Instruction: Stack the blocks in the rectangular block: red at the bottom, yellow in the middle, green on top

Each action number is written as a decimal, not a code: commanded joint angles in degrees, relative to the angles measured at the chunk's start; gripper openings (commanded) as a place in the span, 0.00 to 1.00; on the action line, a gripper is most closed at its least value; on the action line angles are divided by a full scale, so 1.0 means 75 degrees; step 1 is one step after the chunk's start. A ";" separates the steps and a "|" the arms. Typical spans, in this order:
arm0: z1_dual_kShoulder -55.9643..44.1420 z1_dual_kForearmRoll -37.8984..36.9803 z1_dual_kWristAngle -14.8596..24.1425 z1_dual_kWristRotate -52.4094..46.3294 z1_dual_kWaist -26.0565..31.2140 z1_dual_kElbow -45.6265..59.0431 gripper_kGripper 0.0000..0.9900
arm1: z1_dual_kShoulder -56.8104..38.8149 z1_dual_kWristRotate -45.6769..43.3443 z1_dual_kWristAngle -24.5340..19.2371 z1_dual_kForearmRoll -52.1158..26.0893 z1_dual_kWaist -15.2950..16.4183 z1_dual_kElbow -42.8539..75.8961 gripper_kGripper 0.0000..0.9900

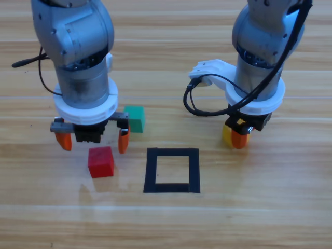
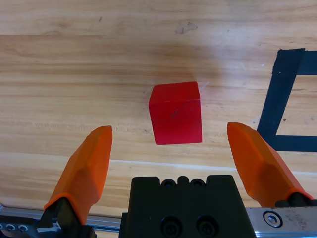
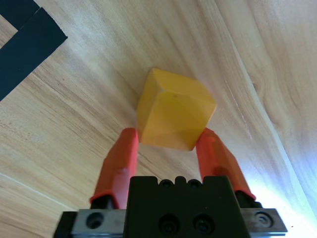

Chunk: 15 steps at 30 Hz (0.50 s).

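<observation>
The red cube (image 1: 100,162) (image 2: 176,113) lies on the table left of the black tape rectangle (image 1: 172,170) (image 2: 285,101). My left gripper (image 1: 94,141) (image 2: 173,148) hovers just behind it, open, with the cube ahead of its jaws and not between them. The green cube (image 1: 135,118) sits behind and to the right of that gripper. At the right, my right gripper (image 1: 237,137) (image 3: 168,141) is shut on the yellow cube (image 1: 228,135) (image 3: 174,110), right of the rectangle. The rectangle holds nothing.
A black cable (image 1: 199,106) loops off the right arm's wrist above the table. Another cable (image 1: 28,61) trails at the far left. A corner of the tape (image 3: 25,34) shows in the right wrist view.
</observation>
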 commanded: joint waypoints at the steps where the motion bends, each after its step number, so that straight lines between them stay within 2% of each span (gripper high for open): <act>1: 0.0261 0.0050 -0.0270 -0.0150 0.0415 -0.0050 0.98 | 0.0757 -0.0051 0.0117 0.0140 -0.0227 -0.0077 0.37; 7: 0.0250 -0.0090 -0.0470 -0.0303 0.0602 0.0056 0.98 | 0.0957 -0.0039 0.0117 0.0163 -0.0368 -0.0124 0.19; 12: 0.0156 -0.0629 -0.0669 -0.0291 0.0672 0.0501 0.97 | 0.0957 -0.0051 0.0187 0.0292 -0.0462 -0.0136 0.19; 15: 0.0156 -0.0805 -0.0716 -0.0244 0.0672 0.0630 0.97 | 0.0664 -0.0039 0.0445 0.0468 -0.0731 -0.0147 0.19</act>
